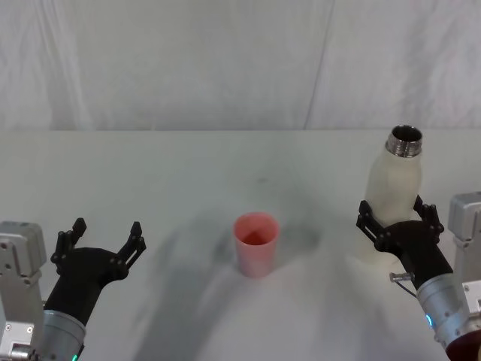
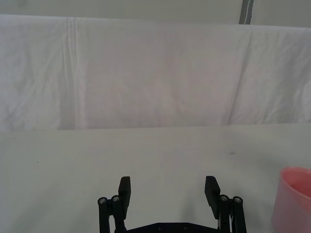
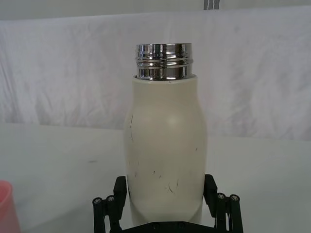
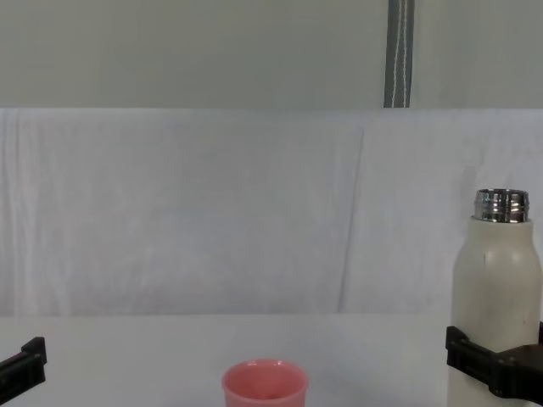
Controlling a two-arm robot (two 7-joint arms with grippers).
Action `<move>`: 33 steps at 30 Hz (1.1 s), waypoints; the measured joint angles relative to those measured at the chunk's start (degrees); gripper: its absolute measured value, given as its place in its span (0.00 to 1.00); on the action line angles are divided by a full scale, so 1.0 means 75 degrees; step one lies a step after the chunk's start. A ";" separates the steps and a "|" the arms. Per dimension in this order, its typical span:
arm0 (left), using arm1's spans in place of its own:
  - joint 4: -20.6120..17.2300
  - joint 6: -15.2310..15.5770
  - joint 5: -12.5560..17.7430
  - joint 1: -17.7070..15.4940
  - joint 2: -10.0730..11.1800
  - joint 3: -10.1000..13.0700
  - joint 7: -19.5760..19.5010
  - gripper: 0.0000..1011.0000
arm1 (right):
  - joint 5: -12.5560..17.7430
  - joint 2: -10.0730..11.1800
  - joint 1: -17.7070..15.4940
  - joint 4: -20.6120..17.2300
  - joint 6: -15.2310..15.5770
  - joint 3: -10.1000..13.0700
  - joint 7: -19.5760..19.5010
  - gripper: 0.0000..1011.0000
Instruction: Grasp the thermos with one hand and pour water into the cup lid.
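The right gripper (image 1: 397, 218) reaches forward low over the table (image 1: 188, 173) at the robot's right, wrist nearest the body, its black fingers (image 3: 120, 187) set on either side of the lower body of the thermos (image 1: 393, 197) and still wide open. The thermos stands upright on the table, steel neck uncapped. The left gripper (image 1: 99, 243) hangs low at the robot's left, fingers spread wide with nothing between them. Between the two arms, a little farther out, the cup lid sits upright on the table, mouth up, well apart from the thermos.
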 joint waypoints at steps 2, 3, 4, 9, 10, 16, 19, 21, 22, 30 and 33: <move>0.0000 0.0000 0.0000 0.0000 0.0000 0.0000 0.0000 0.99 | 0.0000 -0.0003 0.0021 0.0023 -0.0002 0.0000 0.0002 0.99; 0.0000 0.0000 0.0000 0.0000 0.0000 0.0000 0.0000 0.99 | 0.0000 -0.0013 0.0075 0.0081 -0.0008 -0.0001 0.0004 0.99; 0.0000 0.0000 0.0000 0.0000 0.0000 0.0000 0.0000 0.99 | 0.0000 -0.0018 0.0102 0.0111 -0.0011 -0.0001 0.0004 0.99; 0.0000 0.0000 0.0000 0.0000 0.0000 0.0000 0.0000 0.99 | -0.0002 -0.0040 0.0187 0.0215 -0.0024 -0.0005 0.0004 0.99; 0.0000 0.0000 0.0000 0.0000 0.0000 0.0000 0.0000 0.99 | -0.0001 -0.0040 0.0184 0.0214 -0.0024 -0.0005 0.0004 0.99; 0.0000 0.0000 0.0000 0.0000 0.0000 0.0000 0.0000 0.99 | -0.0001 -0.0034 0.0164 0.0190 -0.0024 -0.0010 0.0005 0.97; 0.0000 0.0000 0.0000 0.0000 0.0000 0.0000 0.0000 0.99 | -0.0001 -0.0032 0.0158 0.0184 -0.0024 -0.0010 0.0004 0.94; 0.0000 0.0000 0.0000 0.0000 0.0000 0.0000 0.0000 0.99 | -0.0001 -0.0031 0.0154 0.0179 -0.0024 -0.0013 0.0004 0.94; 0.0000 0.0000 0.0000 0.0000 0.0000 0.0000 0.0000 0.99 | -0.0001 -0.0030 0.0152 0.0177 -0.0024 -0.0014 0.0004 0.94; 0.0000 0.0000 0.0000 0.0000 0.0000 -0.0001 0.0001 0.99 | -0.0036 0.0007 0.0106 0.0093 -0.0020 -0.0029 0.0005 0.94; 0.0000 0.0000 0.0000 0.0000 0.0000 0.0000 0.0000 0.99 | -0.0167 0.0140 -0.0017 -0.0172 0.0007 -0.0036 0.0005 0.94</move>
